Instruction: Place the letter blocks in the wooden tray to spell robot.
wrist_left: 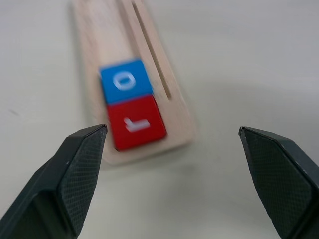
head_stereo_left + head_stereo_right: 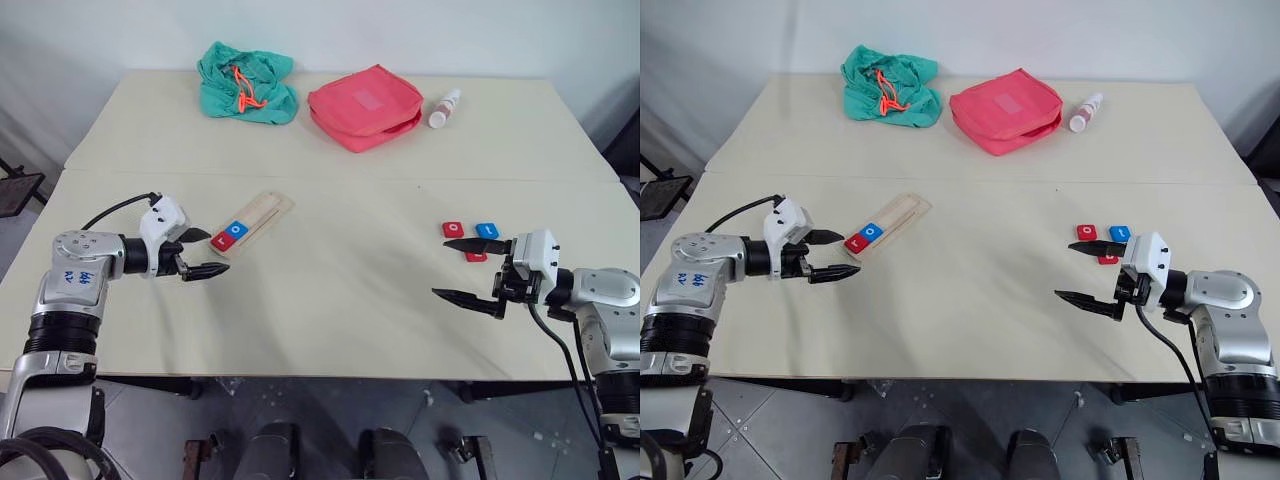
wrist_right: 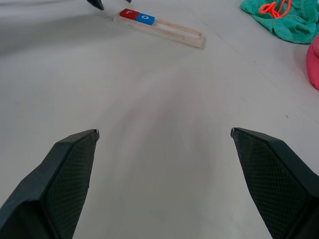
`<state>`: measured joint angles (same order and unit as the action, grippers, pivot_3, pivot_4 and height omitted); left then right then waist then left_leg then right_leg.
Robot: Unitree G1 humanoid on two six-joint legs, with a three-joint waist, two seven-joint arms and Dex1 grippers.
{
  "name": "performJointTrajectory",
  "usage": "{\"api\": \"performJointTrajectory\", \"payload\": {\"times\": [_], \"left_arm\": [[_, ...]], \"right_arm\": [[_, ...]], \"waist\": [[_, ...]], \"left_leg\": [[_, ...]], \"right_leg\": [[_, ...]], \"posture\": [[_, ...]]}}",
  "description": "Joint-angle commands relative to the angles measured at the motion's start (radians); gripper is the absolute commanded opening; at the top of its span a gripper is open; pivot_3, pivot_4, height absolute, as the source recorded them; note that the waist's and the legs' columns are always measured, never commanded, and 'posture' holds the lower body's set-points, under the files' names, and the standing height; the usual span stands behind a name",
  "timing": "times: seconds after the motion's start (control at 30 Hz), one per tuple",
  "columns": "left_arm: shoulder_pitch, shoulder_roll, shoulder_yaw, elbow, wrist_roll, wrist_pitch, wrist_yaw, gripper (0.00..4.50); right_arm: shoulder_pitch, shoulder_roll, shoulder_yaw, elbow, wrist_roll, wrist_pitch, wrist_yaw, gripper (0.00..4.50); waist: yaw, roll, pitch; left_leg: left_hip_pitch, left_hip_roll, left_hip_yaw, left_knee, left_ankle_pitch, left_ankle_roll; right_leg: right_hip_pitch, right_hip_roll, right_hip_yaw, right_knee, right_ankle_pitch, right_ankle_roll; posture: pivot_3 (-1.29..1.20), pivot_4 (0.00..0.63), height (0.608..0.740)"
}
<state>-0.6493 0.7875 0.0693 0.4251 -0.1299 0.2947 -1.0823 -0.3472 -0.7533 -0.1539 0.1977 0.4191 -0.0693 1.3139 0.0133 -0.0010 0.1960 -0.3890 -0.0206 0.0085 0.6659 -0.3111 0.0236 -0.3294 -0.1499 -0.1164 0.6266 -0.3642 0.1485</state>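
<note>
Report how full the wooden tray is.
Partly filled: the wooden tray holds two blocks at its near end, a red r and a blue o; the rest is bare.

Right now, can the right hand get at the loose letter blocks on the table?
Probably yes. The right hand is open and empty, the three loose letter blocks lie just beyond its fingers, and nothing stands between them on the table.

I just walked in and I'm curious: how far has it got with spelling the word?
Two of five are placed: the red r block and blue o block sit at one end of the wooden tray. Both grippers, left and right, are open and hold nothing. Three blocks wait on the table near the right gripper.
</note>
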Motion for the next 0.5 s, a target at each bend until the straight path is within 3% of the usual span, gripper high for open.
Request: {"api": "performJointTrajectory", "payload": {"times": [0.03,0.5], "left_arm": [[0.005,0.017,0.046,-0.042,-0.018,0.015,0.055,4.5],[0.03,-0.054,0.033,-0.042,-0.026,0.002,0.167,4.5]], "right_arm": [[0.006,0.0,-0.015,-0.024,0.011,-0.016,-0.006,4.43],[0.016,-0.005,-0.02,-0.032,0.012,-0.012,-0.013,4.43]], "waist": [[0.0,0.0,0.0],[0.006,0.0,0.0]], "left_leg": [[0.0,0.0,0.0,0.0,0.0,0.0],[0.0,0.0,0.0,0.0,0.0,0.0]], "right_leg": [[0.0,0.0,0.0,0.0,0.0,0.0],[0.0,0.0,0.0,0.0,0.0,0.0]], "posture": [[0.0,0.15,0.74],[0.0,0.15,0.74]]}}
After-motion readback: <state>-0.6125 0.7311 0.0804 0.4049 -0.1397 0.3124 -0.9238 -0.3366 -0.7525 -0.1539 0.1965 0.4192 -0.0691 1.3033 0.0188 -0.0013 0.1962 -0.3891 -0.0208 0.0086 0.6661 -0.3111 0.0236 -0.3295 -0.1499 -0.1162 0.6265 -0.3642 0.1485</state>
